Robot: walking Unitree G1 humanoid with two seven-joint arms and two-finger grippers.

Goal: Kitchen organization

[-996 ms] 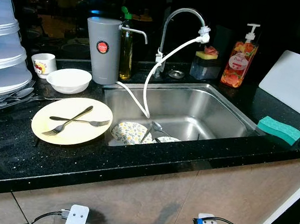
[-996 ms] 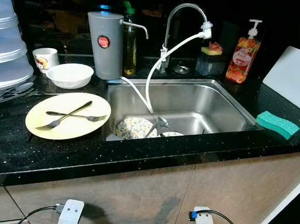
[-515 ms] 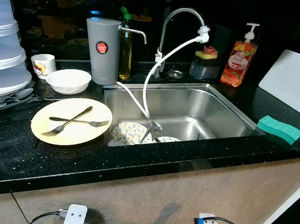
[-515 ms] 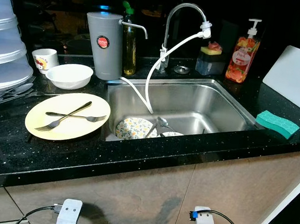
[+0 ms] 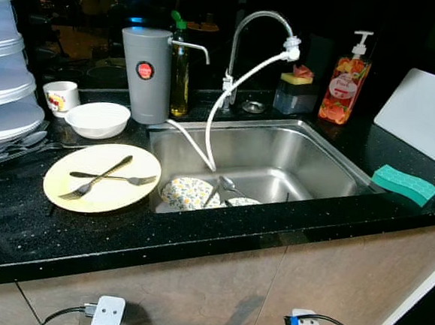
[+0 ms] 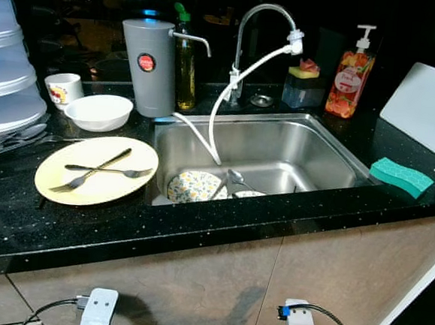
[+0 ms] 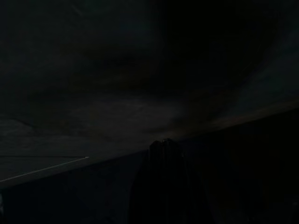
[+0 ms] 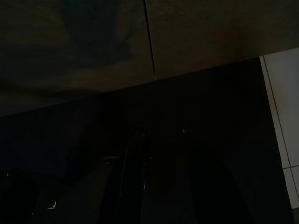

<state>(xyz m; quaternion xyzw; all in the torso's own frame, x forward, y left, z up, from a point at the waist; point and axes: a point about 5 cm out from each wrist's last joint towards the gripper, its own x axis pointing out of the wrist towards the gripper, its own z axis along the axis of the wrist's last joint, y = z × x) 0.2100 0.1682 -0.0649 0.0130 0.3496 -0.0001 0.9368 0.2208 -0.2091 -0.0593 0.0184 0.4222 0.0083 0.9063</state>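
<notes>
So far I log nothing sorted: on the black worktop [image 5: 196, 240], from the left, a stack of white covers [image 5: 5, 78] over loose spoons [image 5: 12, 142], a small cup [image 5: 59, 95], a white bowl [image 5: 97, 118], and a yellow plate [image 5: 102, 177] with two forks [image 5: 103, 176] crossed on it. Next, the sink [image 5: 279, 141] holds a patterned plate [image 5: 187, 192] and more dishes beneath the tap [image 5: 254, 37], with a soap bottle [image 5: 341, 80] behind and a green sponge [image 5: 405, 184] at far right. Both my arms hang idle below the worktop, and I cannot tell whether either hand is wide or narrow, so every piece remains to be put away.
</notes>
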